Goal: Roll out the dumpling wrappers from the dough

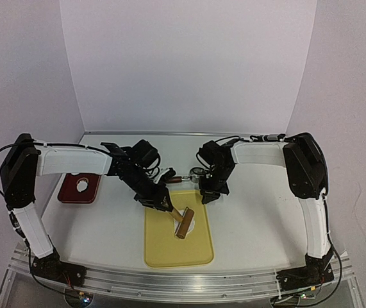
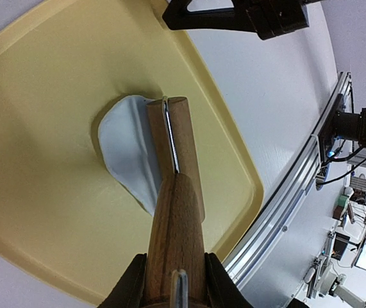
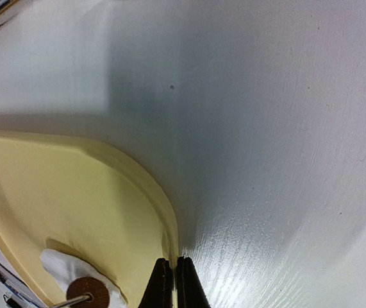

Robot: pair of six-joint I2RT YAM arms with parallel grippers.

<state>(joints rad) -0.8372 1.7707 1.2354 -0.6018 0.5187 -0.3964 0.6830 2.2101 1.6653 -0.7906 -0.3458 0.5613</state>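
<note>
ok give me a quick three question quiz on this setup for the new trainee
1. True or false: the left arm holds the rolling pin in its jaws, with the roller resting on the white dough.
2. Pick one. The jaws of the right arm are: a) holding the rolling pin; b) shut at the rim of the yellow tray; c) wide open above the dough.
3. Fill in: the small dish near the left arm, with a white piece on it, is coloured ____.
Key: 1 true; 2 b; 3 red.
</note>
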